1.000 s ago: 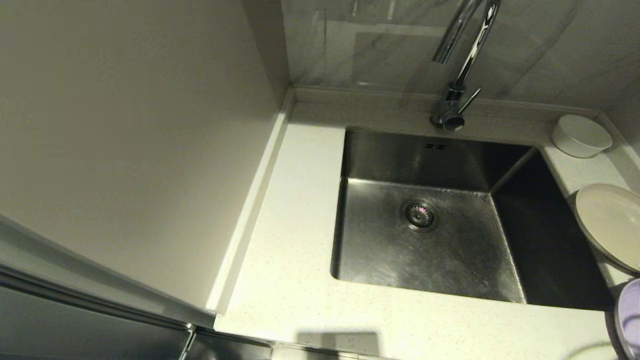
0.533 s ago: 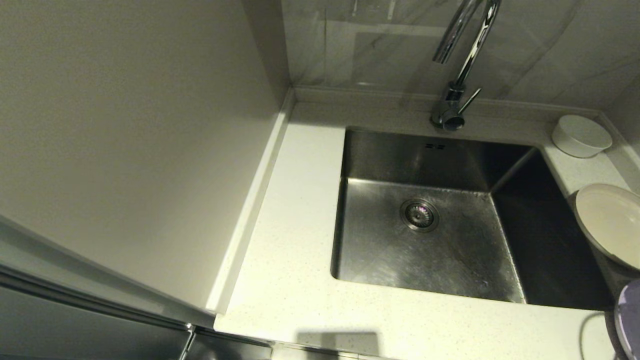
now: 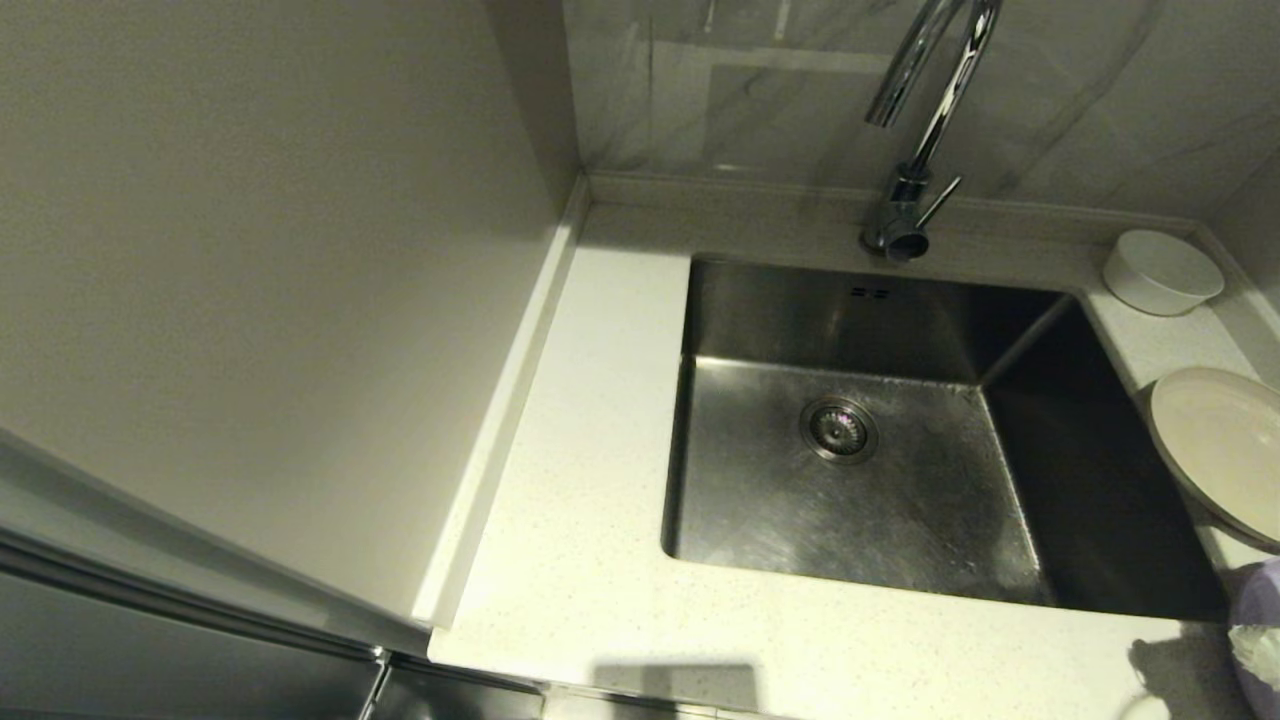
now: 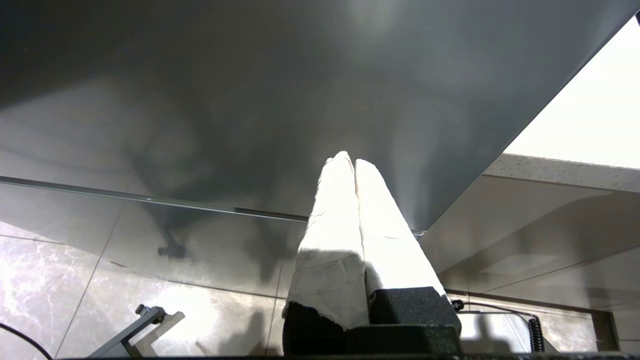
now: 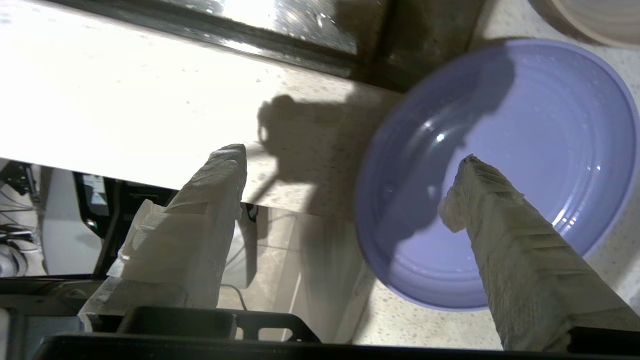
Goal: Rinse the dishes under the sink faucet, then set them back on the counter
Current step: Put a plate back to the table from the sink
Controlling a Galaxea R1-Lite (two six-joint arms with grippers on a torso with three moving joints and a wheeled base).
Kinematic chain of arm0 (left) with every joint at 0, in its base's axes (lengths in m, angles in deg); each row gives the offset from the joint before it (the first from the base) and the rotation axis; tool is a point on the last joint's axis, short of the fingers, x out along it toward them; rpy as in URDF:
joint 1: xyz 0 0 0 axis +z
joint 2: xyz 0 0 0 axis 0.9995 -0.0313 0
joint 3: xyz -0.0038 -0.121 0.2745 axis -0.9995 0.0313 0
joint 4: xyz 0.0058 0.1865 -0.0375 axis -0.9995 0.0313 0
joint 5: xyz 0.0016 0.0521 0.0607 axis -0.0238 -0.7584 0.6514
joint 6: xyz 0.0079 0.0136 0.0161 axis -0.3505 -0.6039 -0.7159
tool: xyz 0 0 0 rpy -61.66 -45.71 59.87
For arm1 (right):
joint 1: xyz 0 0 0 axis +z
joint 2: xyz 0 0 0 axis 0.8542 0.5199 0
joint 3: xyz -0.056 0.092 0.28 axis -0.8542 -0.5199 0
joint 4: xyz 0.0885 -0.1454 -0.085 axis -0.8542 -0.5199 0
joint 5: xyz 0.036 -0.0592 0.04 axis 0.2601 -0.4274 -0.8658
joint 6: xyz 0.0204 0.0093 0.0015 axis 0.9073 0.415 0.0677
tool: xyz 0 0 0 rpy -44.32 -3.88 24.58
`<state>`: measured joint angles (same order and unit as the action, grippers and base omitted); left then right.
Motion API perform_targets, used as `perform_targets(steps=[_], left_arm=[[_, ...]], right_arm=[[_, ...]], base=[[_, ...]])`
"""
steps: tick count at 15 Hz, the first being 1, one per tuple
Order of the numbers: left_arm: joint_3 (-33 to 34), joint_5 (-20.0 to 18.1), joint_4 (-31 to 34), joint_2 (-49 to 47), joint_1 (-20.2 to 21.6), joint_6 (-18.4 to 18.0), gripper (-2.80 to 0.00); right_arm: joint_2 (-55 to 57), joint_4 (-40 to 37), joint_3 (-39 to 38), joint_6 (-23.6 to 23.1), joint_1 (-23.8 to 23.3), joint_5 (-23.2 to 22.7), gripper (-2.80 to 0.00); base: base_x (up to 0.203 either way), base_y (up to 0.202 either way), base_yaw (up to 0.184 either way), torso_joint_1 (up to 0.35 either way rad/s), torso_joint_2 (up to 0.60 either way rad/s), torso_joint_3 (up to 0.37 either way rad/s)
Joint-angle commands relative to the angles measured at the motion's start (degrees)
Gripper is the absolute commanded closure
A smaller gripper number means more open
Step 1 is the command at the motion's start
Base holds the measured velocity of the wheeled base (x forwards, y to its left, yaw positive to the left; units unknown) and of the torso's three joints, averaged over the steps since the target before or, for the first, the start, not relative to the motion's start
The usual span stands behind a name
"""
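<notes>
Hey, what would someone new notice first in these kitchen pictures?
Probably the steel sink, sunk in the pale counter under the chrome faucet. Next, the lilac plate on the counter at the sink's near right corner, with the open right gripper poised above its rim.

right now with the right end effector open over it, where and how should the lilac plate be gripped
Take the lilac plate by its rim, on the edge nearest the counter's front, coming from above. It lies flat and shallow, so only the raised rim offers a pinch. The right end effector already straddles that edge, one finger over the well.
</notes>
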<state>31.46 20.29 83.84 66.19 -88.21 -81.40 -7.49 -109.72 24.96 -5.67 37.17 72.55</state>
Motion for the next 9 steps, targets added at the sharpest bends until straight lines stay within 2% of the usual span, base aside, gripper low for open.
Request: perform_targets(steps=[1, 9], left_arm=[[0.0, 0.0, 0.0, 0.1, 0.0, 0.0, 0.00], [0.0, 0.0, 0.0, 0.1, 0.0, 0.0, 0.00]], right_arm=[[-2.0, 0.0, 0.0, 0.1, 1.6, -0.1, 0.00], [-2.1, 1.9, 2.3, 1.3, 4.1, 0.0, 0.00]], base=[[0.000, 0.000, 0.000, 0.000, 0.00, 0.000], [0.000, 0.000, 0.000, 0.000, 0.00, 0.000]])
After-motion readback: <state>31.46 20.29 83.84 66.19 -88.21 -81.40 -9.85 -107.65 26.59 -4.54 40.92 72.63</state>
